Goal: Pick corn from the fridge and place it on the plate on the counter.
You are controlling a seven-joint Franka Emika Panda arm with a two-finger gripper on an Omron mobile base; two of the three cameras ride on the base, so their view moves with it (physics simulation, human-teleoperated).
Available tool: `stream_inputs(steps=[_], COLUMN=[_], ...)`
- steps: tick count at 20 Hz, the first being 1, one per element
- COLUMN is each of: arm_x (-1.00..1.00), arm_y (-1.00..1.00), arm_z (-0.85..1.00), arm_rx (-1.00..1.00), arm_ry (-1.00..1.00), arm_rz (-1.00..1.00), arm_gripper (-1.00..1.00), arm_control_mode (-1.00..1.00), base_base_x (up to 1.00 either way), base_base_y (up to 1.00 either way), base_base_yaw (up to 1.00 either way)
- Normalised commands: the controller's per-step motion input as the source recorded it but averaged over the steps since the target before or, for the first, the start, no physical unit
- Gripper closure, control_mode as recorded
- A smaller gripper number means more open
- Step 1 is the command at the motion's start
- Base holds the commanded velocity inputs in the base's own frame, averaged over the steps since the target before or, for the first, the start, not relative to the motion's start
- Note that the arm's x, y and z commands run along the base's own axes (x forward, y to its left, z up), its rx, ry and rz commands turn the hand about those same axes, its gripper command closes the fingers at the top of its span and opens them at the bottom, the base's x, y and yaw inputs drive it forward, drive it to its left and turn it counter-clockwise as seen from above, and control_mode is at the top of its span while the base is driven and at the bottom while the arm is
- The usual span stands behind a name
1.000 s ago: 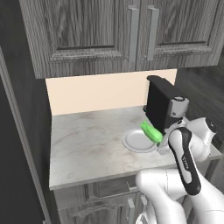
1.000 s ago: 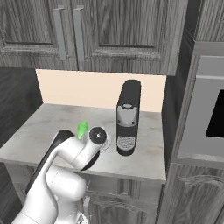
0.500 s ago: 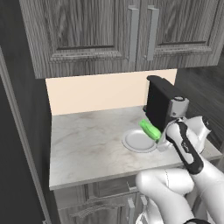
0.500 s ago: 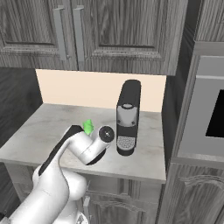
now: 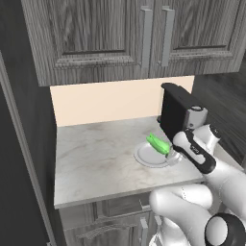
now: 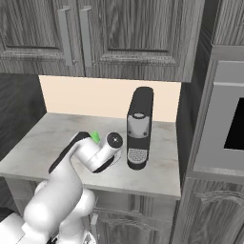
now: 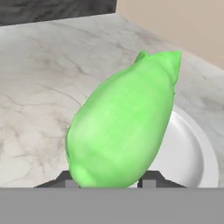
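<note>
The tool [image 7: 107,181] is clamped on the corn [image 7: 124,131], a dark fingertip poking out on either side of the cob's near end in the hand view. The cob stretches away from the hand, big and green, its pointed far end reaching out over the plate [image 7: 192,153]. In the left base view the corn [image 5: 157,143] sits low over the plate [image 5: 146,156], slanted, and whether it touches the dish yet is hard to say from here.

This looks like the set-down, and the job seems nearly done. To do it well, I'd keep the cob low and let its belly meet the middle of the dish before the fingers part, so it doesn't tip off the rim and roll across the bench [image 5: 96,158]. Then spread the fingers only enough to free it and back straight out along the cob's line, rather than sideways.

Beyond the plate, the thing to watch is the coffee machine [image 5: 177,113], tall and dark, standing just beside the plate against the wall. In the right base view the arm's wrist is right next to the machine [image 6: 139,127], so a swing toward that side on the retreat could knock it. The rest of the bench, over to the left, lies open, with the cabinets [image 5: 120,33] hanging above.
</note>
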Motion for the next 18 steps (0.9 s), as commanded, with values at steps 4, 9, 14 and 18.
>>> stream_inputs(steps=[4, 9, 14, 18], arm_x=[0.05, 0.01, 0.0, 0.0], arm_y=[0.16, 0.09, 0.11, 0.23], arm_z=[-0.57, -0.55, -0.34, -0.1], arm_rx=[-0.05, -0.03, -0.01, 0.0], arm_ry=[-0.01, -0.02, -0.03, -0.06], arm_rz=[0.0, 0.0, 0.0, 0.0], arm_gripper=[1.0, 1.0, 1.0, 1.0], arm_control_mode=[-1.0, -1.0, -1.0, -1.0], base_base_x=[0.0, 0.0, 0.0, 0.0], base_base_y=[0.0, 0.0, 0.0, 0.0], base_base_yaw=[0.0, 0.0, 0.0, 0.0])
